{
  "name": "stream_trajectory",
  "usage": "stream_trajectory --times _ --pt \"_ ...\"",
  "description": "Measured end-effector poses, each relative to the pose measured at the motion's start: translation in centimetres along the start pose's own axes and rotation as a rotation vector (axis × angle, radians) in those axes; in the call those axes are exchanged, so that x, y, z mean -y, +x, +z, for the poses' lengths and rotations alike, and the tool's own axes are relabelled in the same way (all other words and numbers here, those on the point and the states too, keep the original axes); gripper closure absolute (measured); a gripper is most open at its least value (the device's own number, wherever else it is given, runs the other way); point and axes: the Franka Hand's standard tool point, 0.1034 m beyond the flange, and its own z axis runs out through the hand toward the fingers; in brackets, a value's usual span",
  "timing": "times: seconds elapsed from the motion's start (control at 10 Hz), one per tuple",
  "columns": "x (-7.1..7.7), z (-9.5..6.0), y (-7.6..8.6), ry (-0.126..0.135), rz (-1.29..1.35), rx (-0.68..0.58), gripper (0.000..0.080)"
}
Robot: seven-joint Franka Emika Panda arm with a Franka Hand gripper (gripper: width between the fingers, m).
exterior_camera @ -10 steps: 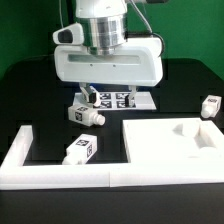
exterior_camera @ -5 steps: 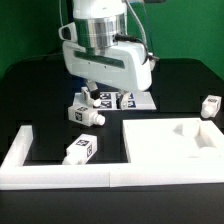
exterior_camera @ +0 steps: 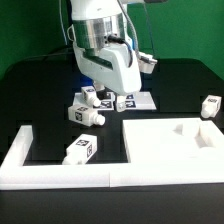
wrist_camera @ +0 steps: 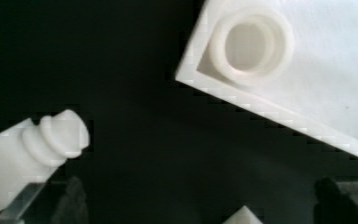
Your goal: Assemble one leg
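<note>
One leg [exterior_camera: 86, 114] lies just beside the tool [exterior_camera: 93, 92].

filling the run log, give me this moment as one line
gripper: open, empty | leg: lying on table, not held | panel: flat on table | grasp: not yet done

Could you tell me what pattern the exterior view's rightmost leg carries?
White leg, black-and-white square tag; best in the exterior view.

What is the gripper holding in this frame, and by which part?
Nothing is held. The two-finger gripper shows only black table between its spread fingers; the stubby white leg lies off to one side, ungripped.
</note>
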Motion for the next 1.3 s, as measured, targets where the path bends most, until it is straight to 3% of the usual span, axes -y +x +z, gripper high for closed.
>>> stream_trajectory --times 0.1,0.3,0.4,0.6,1.0,1.1,1.2,1.3 --pt "-0.3 0.0 0.0 -0.003 0.023 0.003 0.0151" --pt "-2.6 0.4 -0.1 -0.025 0.254 0.013 0.0151" --pt "-3.9 0.7 -0.1 -0.017 0.406 0.014 0.0151" --pt "-4.2 0.8 0.6 0.044 0.575 -0.025 0.0151" --pt "-4.0 1.1 -0.1 0.049 0.742 0.005 0.0151" --pt "-4.5 1.3 0.1 0.057 0.790 0.014 0.0151" --pt "-6.1 1.8 0.9 0.058 0.880 0.028 0.0151" --pt "-7.1 2.1 1.4 0.045 0.870 0.026 0.0151"
